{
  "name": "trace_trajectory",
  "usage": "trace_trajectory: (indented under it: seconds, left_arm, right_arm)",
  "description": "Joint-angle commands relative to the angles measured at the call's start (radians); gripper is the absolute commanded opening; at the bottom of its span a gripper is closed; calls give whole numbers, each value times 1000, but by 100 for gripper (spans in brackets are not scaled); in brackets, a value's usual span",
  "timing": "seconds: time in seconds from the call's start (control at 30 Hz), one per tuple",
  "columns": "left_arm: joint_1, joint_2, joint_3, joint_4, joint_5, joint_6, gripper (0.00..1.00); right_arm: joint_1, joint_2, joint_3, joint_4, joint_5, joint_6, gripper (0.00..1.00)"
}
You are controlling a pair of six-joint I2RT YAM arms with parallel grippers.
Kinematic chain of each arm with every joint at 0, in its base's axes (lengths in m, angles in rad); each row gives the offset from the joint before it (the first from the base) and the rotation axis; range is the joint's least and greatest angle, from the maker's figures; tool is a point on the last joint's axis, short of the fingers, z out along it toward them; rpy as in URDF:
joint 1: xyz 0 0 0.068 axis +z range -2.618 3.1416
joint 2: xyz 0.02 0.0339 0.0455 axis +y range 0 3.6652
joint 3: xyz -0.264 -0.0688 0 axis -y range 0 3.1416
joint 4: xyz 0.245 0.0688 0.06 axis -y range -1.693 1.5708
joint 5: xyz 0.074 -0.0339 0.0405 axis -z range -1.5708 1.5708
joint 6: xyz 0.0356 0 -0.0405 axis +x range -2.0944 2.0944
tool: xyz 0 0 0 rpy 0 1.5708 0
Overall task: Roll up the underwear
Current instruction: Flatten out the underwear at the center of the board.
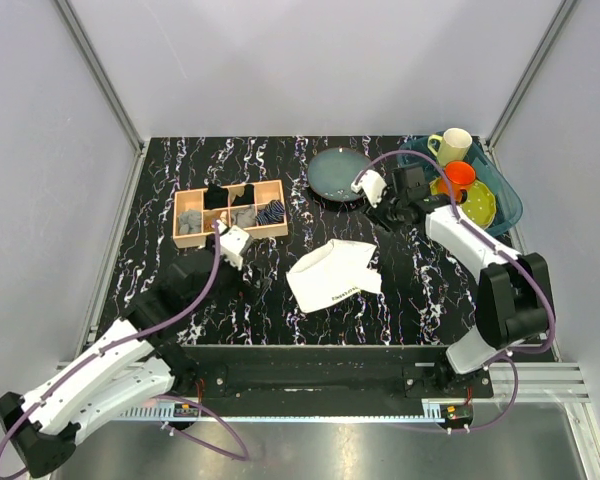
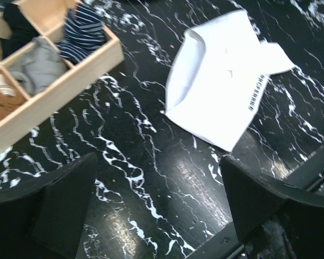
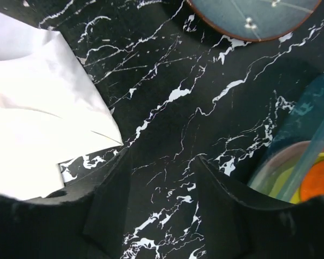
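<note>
White underwear (image 1: 332,277) on marbled table (image 1: 430,295)

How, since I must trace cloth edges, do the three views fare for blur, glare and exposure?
Top external: even light, underwear crisp. Left wrist: slightly blurred, waistband print smeared, a glare patch on the table. Right wrist: underwear blown out to flat white, folds faint; fingers dark and soft.

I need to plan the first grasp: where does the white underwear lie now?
In the top view the underwear lies on the table near its middle, to the right of the wooden box and on the near side of the dark plate.
</note>
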Motion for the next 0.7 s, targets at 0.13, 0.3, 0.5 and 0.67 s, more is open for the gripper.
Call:
trace_trajectory:
  seconds: [0.13,0.3,0.5,0.67]
  left_arm:
    - [-23,192,20,77,326,-12,99]
    - [-57,370,-2,141,309,-156,98]
    - [-58,514,-129,409,299,-435,88]
    - [-63,625,-174,565,290,-589,81]
  right_arm:
    - [5,-169,-33,-189,-551,-97,64]
    - [31,-154,-133,-264,-610,-118,61]
    - [45,-123,-181,-240,-418,-55,59]
    - [45,-109,-205,-238,-366,-38,60]
